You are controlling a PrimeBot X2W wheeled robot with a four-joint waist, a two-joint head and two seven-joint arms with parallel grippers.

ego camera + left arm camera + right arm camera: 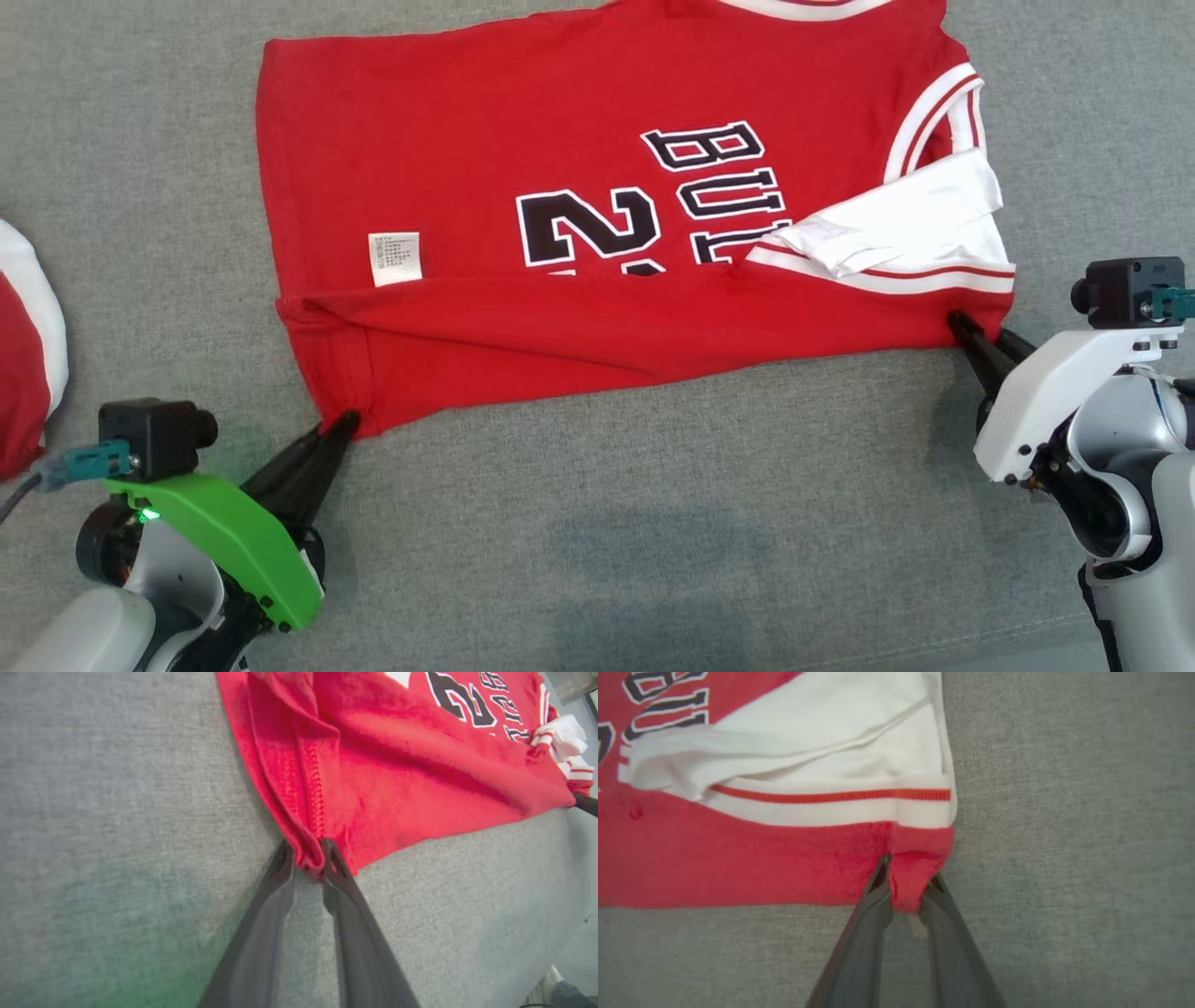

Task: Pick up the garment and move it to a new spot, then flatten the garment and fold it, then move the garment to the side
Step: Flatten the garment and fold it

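On the grey fabric surface [653, 523]: red shirt [485, 140] lies flat, near edge folded over.
Hem corner pinched by left gripper [344, 422], armhole corner by right gripper [962, 327]; print reads "BU", "2"; white label [395, 258] illegible.

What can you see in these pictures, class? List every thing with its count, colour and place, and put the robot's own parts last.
jersey: one, red with white trim and black lettering, spread on the surface
label: one, white, on the jersey's left part
surface: one, grey fabric, under everything
second cloth: one, red and white, at the head view's left edge
left hand: one, dark fingers on a green bracket, shut on the jersey's near left corner
right hand: one, dark fingers on a white bracket, shut on the jersey's near right corner
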